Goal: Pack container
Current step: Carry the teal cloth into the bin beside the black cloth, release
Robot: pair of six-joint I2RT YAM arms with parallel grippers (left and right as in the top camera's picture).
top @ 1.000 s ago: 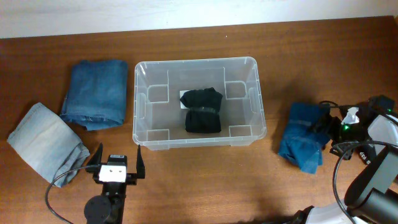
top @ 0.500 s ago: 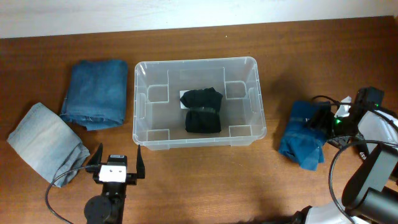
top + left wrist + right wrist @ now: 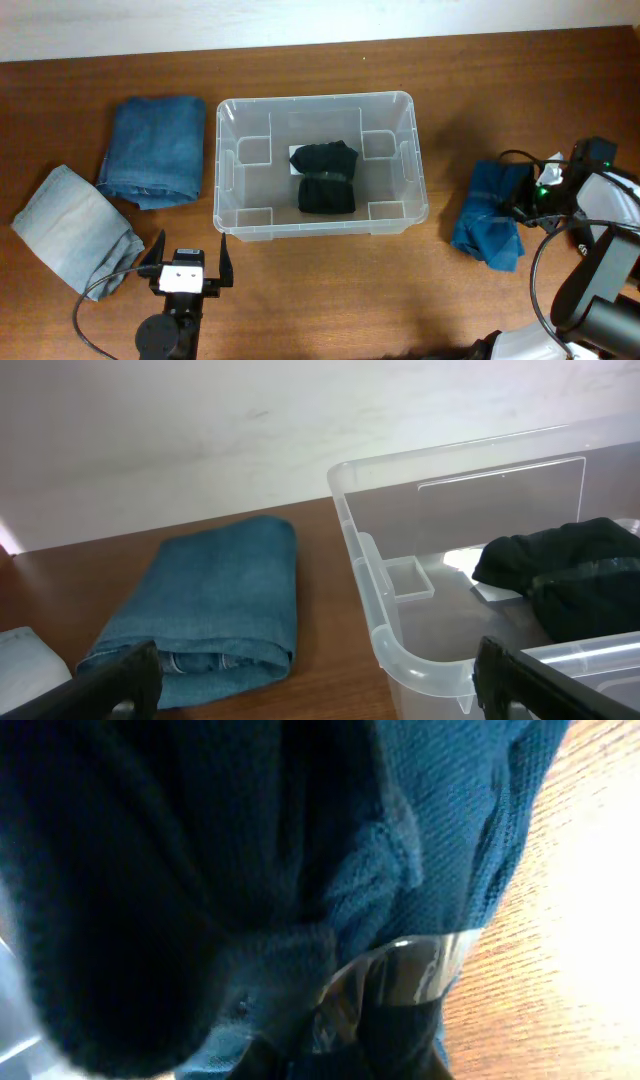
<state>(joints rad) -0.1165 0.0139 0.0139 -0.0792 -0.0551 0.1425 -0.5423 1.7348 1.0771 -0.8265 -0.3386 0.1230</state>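
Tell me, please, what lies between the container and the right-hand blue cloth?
Only bare table lies between container and cloth, shown in the overhead view.

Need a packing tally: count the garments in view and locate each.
4. Black garment inside the container; blue denim garment left of it; pale denim garment at far left; teal knit on the right, at the right hand. None seem hidden.

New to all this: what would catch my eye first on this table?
A clear container sits mid-table with a black folded garment inside. Left of it lie a dark blue denim fold and a pale denim fold. Near the right edge, the right gripper presses into a crumpled blue cloth.
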